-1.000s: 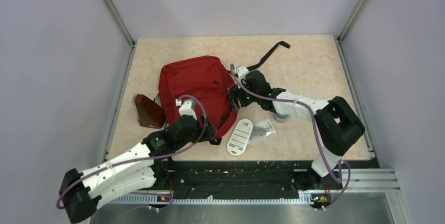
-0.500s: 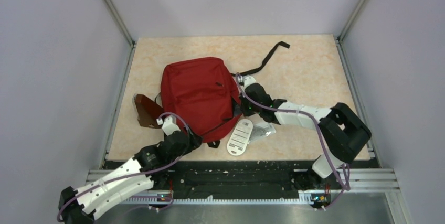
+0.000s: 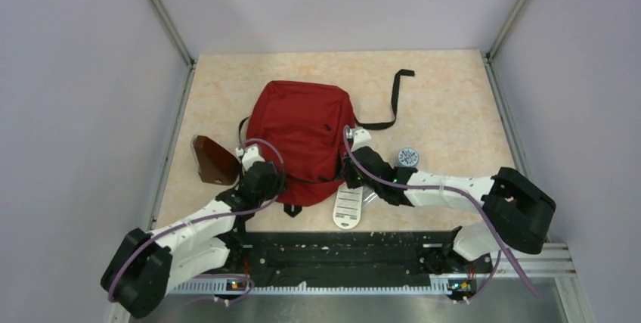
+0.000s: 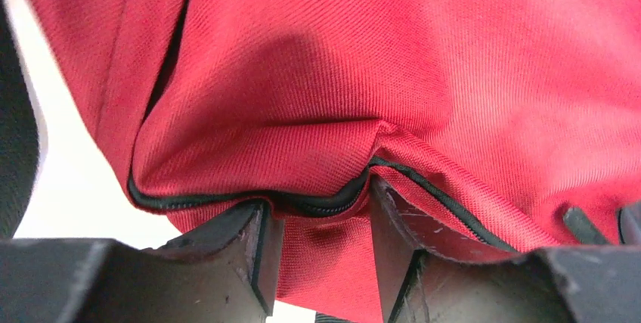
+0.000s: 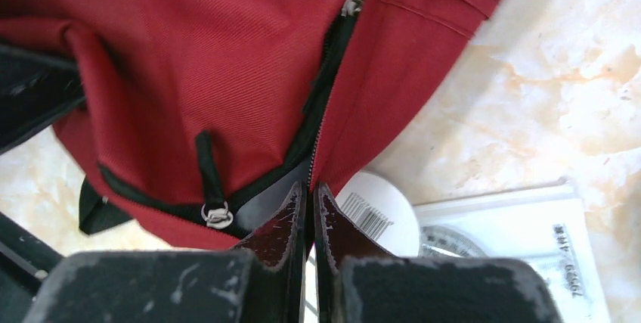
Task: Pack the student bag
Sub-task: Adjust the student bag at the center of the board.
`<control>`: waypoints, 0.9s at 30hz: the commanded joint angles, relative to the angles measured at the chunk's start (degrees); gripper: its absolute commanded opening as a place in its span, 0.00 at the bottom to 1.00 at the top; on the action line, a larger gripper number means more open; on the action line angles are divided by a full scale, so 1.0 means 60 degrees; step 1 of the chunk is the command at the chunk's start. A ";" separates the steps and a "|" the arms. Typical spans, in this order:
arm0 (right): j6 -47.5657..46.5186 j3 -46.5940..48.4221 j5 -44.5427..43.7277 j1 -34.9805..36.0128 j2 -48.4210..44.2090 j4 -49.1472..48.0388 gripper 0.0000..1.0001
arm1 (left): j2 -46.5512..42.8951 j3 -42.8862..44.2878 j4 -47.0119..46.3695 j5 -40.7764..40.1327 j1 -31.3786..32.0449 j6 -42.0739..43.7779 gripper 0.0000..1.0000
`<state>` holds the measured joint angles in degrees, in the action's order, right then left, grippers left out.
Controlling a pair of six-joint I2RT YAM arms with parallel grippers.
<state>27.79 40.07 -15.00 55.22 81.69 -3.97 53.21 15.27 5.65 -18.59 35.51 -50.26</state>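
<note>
The student bag (image 3: 302,130), a red fabric backpack with black zippers, lies flat in the middle of the table. My left gripper (image 3: 263,181) is at its near left rim. In the left wrist view its jaws (image 4: 321,206) stand half closed, with the red fabric and black zipper edge filling the gap between them. My right gripper (image 3: 352,175) is at the bag's near right rim. Its jaws (image 5: 310,187) are pressed together on the zipper edge (image 5: 321,122) of the bag. A metal zipper pull (image 5: 217,215) hangs just left of them.
A brown triangular pouch (image 3: 213,160) lies left of the bag. A white card with a barcode (image 3: 348,206) and a clear packet with a protractor (image 5: 514,240) lie under my right wrist. A small round item (image 3: 408,157) sits to the right. A black strap (image 3: 394,96) trails away behind the bag.
The bag has slid right and turned upright. My right gripper shut on its edge and pulled back towards the near side. My left gripper moved to the near left rim and narrowed.
</note>
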 commanded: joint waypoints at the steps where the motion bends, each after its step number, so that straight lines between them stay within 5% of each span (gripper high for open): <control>1: 0.0718 -0.0216 -0.0085 0.0838 -0.0520 -0.0498 0.00 | 0.1359 0.0781 -0.3099 0.1060 -0.0768 0.1934 0.46; 9: 0.0981 0.0146 0.0130 0.1515 0.0197 -0.0971 0.00 | 0.4057 0.3461 -0.3405 0.1443 -0.0968 0.3949 0.45; 14: 0.0944 0.0577 -0.0109 0.1523 0.0551 -0.0805 0.00 | 0.3695 0.4116 -0.1884 0.0528 -0.0983 0.4150 0.47; 18: 0.0449 0.0919 -0.0540 0.1530 0.0357 -0.0267 0.23 | 0.2617 0.4131 0.0330 -0.0006 -0.0974 0.3476 0.54; 23: -0.0450 0.1185 -0.0856 0.1523 -0.0087 0.0055 0.56 | 0.0598 0.2898 0.0986 0.0966 -0.0967 0.2084 0.63; 27: -0.1194 0.1414 -0.0199 0.1520 0.0300 -0.0414 0.62 | -0.0877 0.1799 0.0580 0.1754 -0.0978 0.0984 0.68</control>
<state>26.11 44.80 -17.98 63.66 83.35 -3.53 54.46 31.44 8.73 -13.47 29.52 -36.16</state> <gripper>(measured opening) 0.612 0.660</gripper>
